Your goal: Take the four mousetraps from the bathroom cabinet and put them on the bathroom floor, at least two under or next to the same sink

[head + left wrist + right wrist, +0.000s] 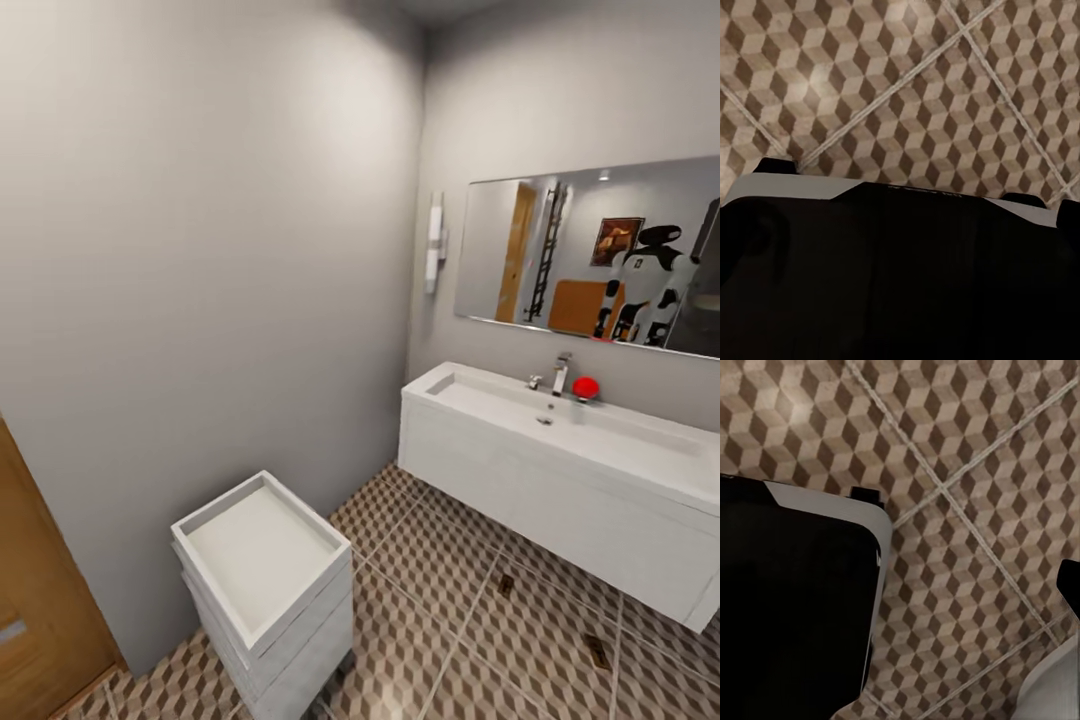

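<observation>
End effectors: grip state cannot tell (fingers unseen) | bathroom floor (pixel 907 82) lies beneath both | two mousetraps (pixel 597 650) under sink (pixel 520 400)

Bathroom floor (pixel 450 610) — tiled, printed cube pattern in brown, beige and cream, pale grout lines, slight sheen under the light. Walls (pixel 200 250) smooth, matt grey paint. Sink (pixel 560 420) and its wall-hung unit white, smooth, faintly glossy. Faucet (pixel 560 375) polished metal. Mirror (pixel 600 255) glass, reflective. White low unit (pixel 265 580) smooth, satin. Door (pixel 40 610) at the left edge — orange-brown wood grain.
</observation>
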Robot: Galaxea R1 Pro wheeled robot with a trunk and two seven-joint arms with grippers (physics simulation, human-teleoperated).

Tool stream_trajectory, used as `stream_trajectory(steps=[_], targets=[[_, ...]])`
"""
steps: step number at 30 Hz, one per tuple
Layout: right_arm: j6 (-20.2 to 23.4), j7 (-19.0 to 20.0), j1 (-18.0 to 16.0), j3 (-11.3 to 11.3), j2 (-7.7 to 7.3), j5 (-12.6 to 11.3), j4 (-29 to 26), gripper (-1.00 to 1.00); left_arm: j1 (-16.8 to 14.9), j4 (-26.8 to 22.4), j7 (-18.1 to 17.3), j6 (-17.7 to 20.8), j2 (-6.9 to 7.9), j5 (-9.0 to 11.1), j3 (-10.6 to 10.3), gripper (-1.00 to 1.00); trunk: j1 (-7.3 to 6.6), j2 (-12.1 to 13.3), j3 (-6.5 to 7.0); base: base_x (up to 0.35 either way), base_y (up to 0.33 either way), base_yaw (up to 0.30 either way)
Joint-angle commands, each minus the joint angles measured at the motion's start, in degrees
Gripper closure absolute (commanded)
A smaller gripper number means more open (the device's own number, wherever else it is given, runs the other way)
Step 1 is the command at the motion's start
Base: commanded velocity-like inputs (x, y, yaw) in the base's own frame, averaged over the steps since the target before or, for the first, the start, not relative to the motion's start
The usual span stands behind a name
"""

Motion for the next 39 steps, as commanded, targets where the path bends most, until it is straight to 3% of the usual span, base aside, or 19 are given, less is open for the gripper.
stream_trajectory(steps=[1, 15, 26, 39], targets=[[-0.26, -0.15, -0.08, 0.28, 0.01, 0.27, 0.18, -1.0, -0.05, 0.1, -0.07, -0.2, -0.02, 0.53, -0.48, -1.0, 0.02, -0.09, -0.1, 0.0, 0.0, 0.216], [-0.23, 0.05, -0.12, 0.28, 0.02, 0.27, 0.18, -1.0, -0.05, 0.11, 0.45, -0.17, 0.9, 0.55, -0.57, -1.0, 0.02, -0.09, -0.1, 0.0, 0.0, 0.058], [-0.34, 0.05, -0.1, 0.28, -0.06, 0.32, 0.18, -1.0, -0.05, 0.11, 0.3, 0.01, 5.33, 0.42, -0.74, -1.0, 0.02, -0.09, -0.1, 0.0, 0.0, 0.167], [-0.35, 0.06, -0.11, 0.28, -0.06, 0.36, 0.18, -1.0, -0.06, 0.11, 0.05, 0.06, 5.86, 0.38, -0.83, -1.0, 0.02, -0.09, -0.1, 0.0, 0.0, 0.279]])
